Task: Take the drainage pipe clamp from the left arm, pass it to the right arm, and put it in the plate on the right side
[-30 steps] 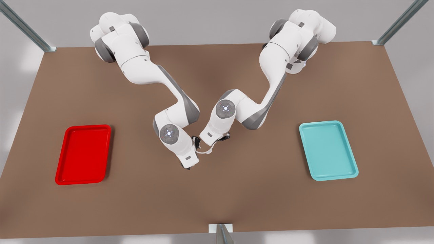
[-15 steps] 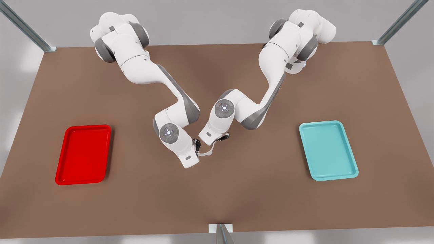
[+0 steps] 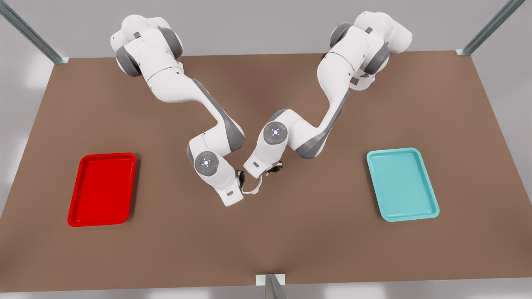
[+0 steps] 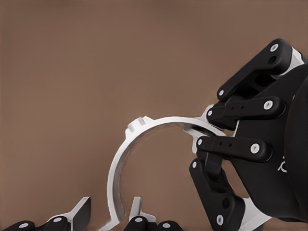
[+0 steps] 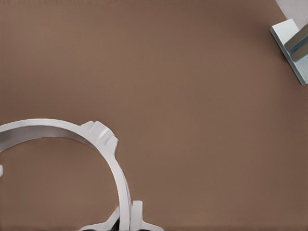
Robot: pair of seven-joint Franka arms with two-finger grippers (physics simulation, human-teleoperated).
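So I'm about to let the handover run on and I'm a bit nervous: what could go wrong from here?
1. The right gripper pinches the clamp by one end only, so the ring may swing or slip.
2. The left gripper looks open, with its fingers on either side of the other end. Pulling away sideways could snag it.
3. The red tray lies well off at the front view's left, so a weak grip could drop the clamp on the table on the way.

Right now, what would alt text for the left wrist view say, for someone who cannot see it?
A white half-ring drainage pipe clamp is held over a brown table, one end pinched by the right arm's black tool. Its other end sits between the open fingertips of the left tool, which stand clear on both sides.
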